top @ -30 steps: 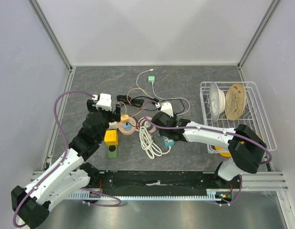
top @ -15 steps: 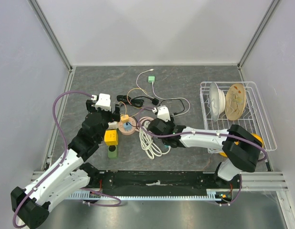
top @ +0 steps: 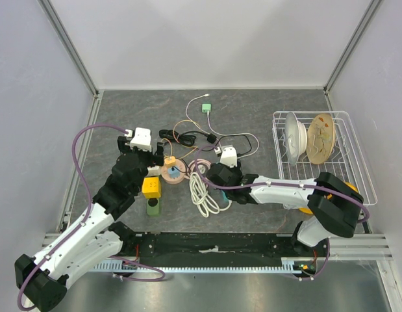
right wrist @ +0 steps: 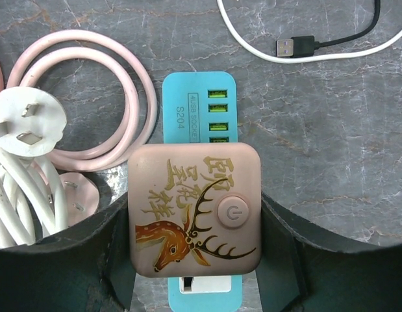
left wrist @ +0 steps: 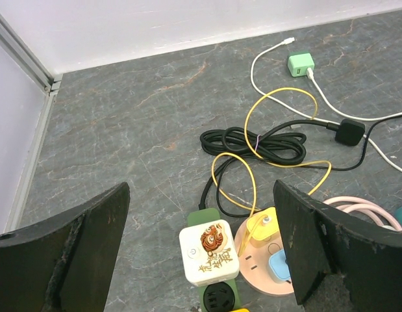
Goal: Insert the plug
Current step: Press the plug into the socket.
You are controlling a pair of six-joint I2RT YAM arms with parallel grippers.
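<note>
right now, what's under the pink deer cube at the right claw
A blue usb strip: four green ports show past the pink deer cube, and a white bit at the near end. Its middle, and whether the cube is plugged in, is covered.

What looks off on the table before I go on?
Nothing spilled or broken. The white plug lies loose, prongs up, and the yellow cord loops across the black cord. The pink cube sits square between the fingers of the right pincer.
</note>
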